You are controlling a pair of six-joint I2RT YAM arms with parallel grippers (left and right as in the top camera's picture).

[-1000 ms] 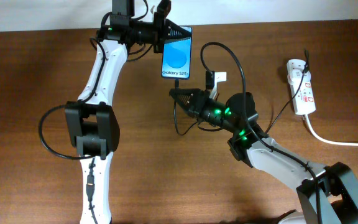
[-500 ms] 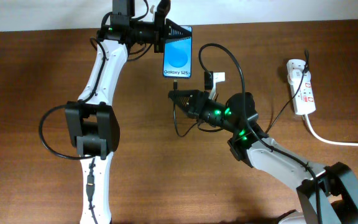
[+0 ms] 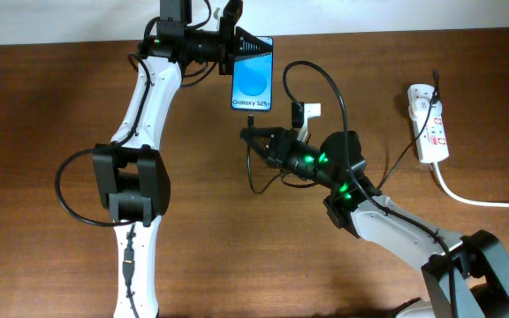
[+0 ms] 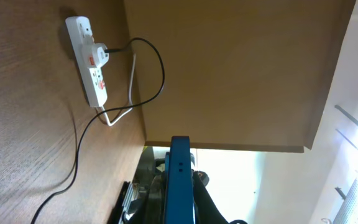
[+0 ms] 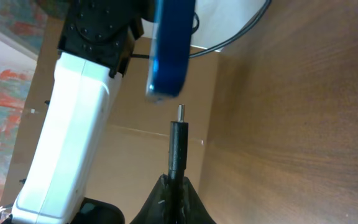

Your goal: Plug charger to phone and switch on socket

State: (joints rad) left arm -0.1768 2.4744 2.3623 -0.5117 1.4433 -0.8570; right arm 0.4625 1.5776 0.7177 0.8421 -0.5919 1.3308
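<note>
**Charger tip just under the phone, not yet in**

The left tool (image 3: 244,43) is closed on the top end of the phone (image 3: 254,80), near the far edge of the desk (image 3: 42,132). The blue screen faces up to the overhead camera, and the text "Galaxy S25" is at its lower end. In the right wrist view the phone looks like a blurred blue slab, seen edge-on, and it seems to be lifted off the wood.

The right tool (image 5: 174,184) is almost fully closed and pinches the black body of the charger (image 5: 177,144) between its two fingers. The connector points away from the tool toward the lower end of the phone. Its small metal tip is free, and a narrow gap shows between it and the phone. The tip also sits just below the middle of the phone's lower edge, so the two are near but not touching. From overhead, this tool lies just below the phone, and the thin black cable hangs in a loop under it.

The socket (image 3: 430,124) lies flat at the right side of the desk, well apart from both arms. A plug with a thin black cable sits in its far end, and its thick white cord (image 3: 484,200) runs off to the right. The red switch marks are visible, but I cannot tell their position
</note>
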